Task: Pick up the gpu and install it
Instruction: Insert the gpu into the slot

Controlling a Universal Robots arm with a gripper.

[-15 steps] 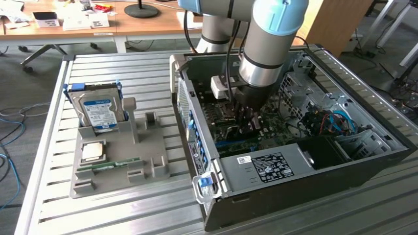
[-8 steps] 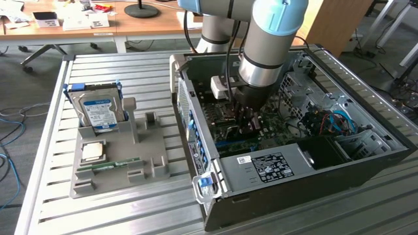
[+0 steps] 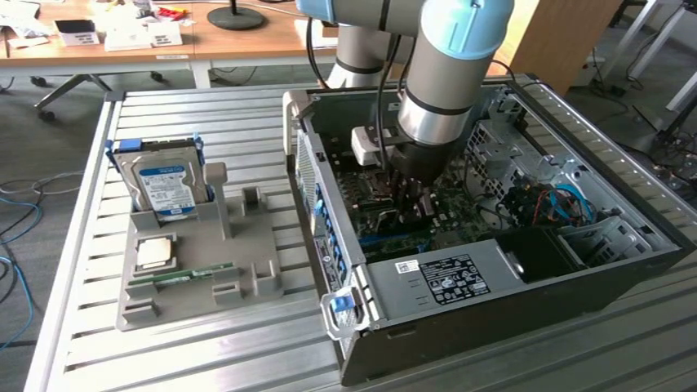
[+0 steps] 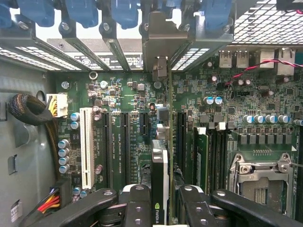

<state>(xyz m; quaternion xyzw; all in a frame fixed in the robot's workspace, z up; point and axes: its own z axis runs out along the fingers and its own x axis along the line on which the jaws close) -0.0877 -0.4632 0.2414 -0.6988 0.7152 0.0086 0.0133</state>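
Note:
My gripper [image 3: 412, 202] reaches down into the open computer case [image 3: 610, 269], just above the green motherboard [image 3: 471, 214]. In the wrist view the gpu [image 4: 160, 165] shows edge-on, a thin dark card with a green logo, clamped between my black fingers [image 4: 135, 203]. The gripper [image 4: 163, 210] is shut on it. The card stands upright over the black expansion slots [image 4: 124, 142]. Its silver end bracket [image 4: 158, 45] reaches up to the rear slot openings, among the blue latches [image 4: 125, 12].
A white slot [image 4: 86, 146], a fitted memory module [image 4: 201, 156] and the CPU socket [image 4: 258, 182] flank the card. Beside the case a grey fixture [image 3: 256, 241] holds a hard drive [image 3: 163, 184], a CPU [image 3: 153, 251] and a memory stick [image 3: 179, 276]. The power supply [image 3: 458, 278] fills the case's near end.

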